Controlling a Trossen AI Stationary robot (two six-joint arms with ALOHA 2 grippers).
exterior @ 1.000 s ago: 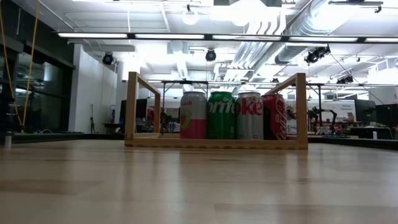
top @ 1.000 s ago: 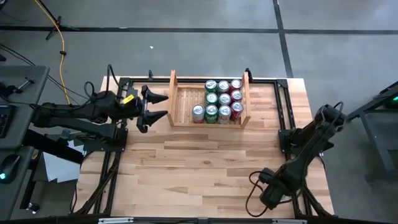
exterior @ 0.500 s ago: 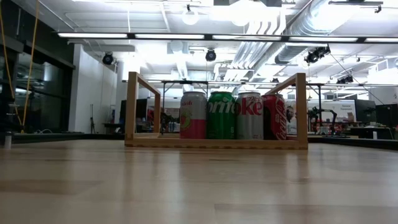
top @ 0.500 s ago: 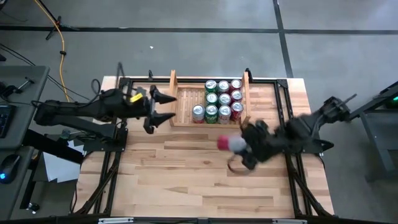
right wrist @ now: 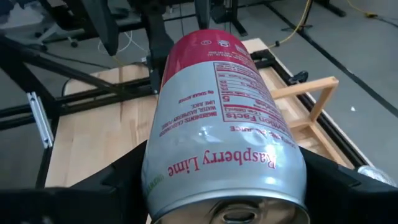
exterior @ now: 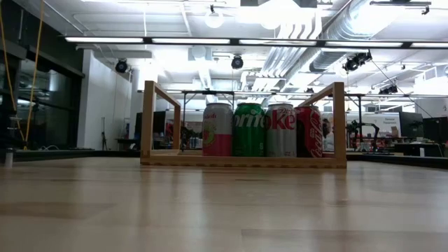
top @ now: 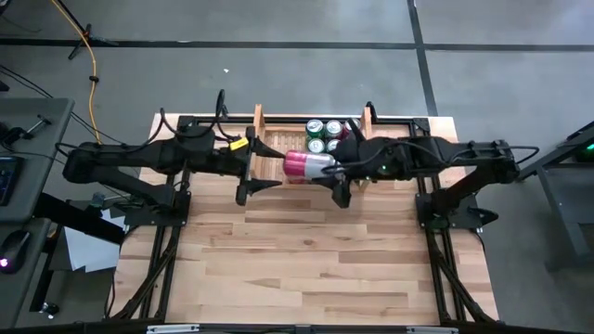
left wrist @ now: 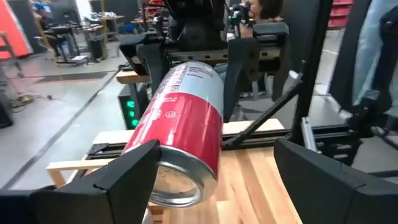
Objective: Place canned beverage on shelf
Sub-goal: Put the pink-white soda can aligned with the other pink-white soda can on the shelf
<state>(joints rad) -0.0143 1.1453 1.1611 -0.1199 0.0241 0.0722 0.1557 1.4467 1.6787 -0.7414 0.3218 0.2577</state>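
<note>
A pink-and-silver raspberry lime can (top: 304, 164) lies level in the air over the shelf's front edge, with my right gripper (top: 330, 169) shut on it. My left gripper (top: 264, 170) reaches in from the table's left, open, and in the left wrist view the can's bottom end (left wrist: 180, 177) shows between its fingers (left wrist: 124, 177). The pale wooden shelf (top: 278, 139) stands at the table's far side. Several upright cans (exterior: 262, 129) fill its right part. My right gripper pinches the can between its two fingers, on the can's sides near its tab end (right wrist: 155, 180). The fingers come level from the table's right and lie along the can. The can is lifted clear, lying level, its bottom end toward the left gripper. My left gripper stands at the can's bottom end; whether it touches I cannot tell.
The shelf's left half (exterior: 182, 157) holds only one can, at the front. Black frame rails (top: 422, 167) run along the table's left, right and far edges. The near half of the wooden table (top: 306, 269) is bare.
My right gripper has swung from the table's near right corner toward the far edge and the left, rising and rolling, bringing the can level in front of the shelf. My left gripper has moved toward the table's right, to the can's bottom end.
</note>
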